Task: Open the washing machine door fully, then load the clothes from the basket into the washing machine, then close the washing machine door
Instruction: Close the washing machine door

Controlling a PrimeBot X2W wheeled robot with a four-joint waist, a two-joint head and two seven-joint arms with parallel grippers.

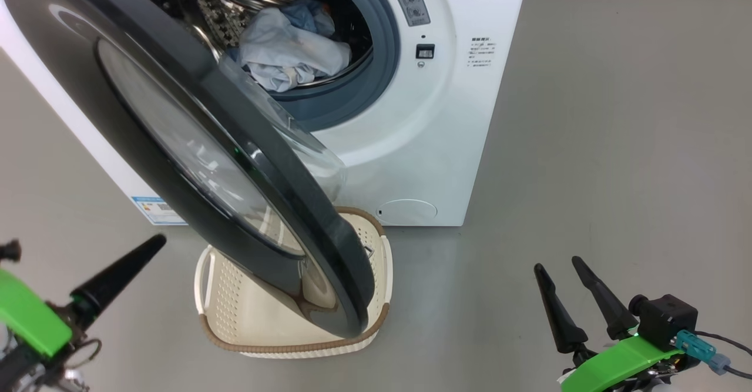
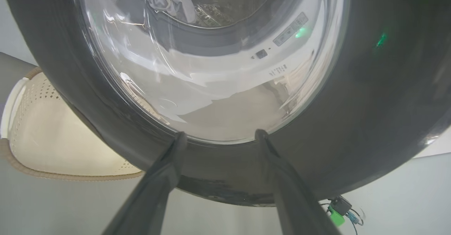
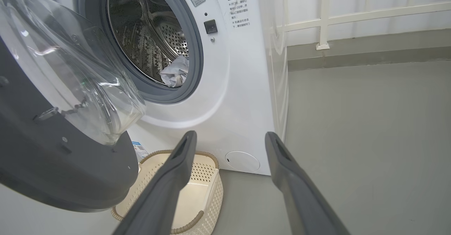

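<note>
Head view has the washing machine door [image 1: 194,145] swung partway out from its hinge on the left, its free edge hanging over the basket [image 1: 235,307], which looks empty. The clothes [image 1: 288,45] lie in the drum of the washing machine [image 1: 411,145], so closing looks like the step left.

The left gripper [image 2: 221,134] is the nearer arm. Its fingers are apart and point at the door's outer face low on the black rim, just beside it; contact cannot be told. The door lies straight beyond those fingers, with the machine farther behind, so a push away should swing it shut. The right gripper [image 1: 558,265], fingers also apart, sits well off to the right.
</note>
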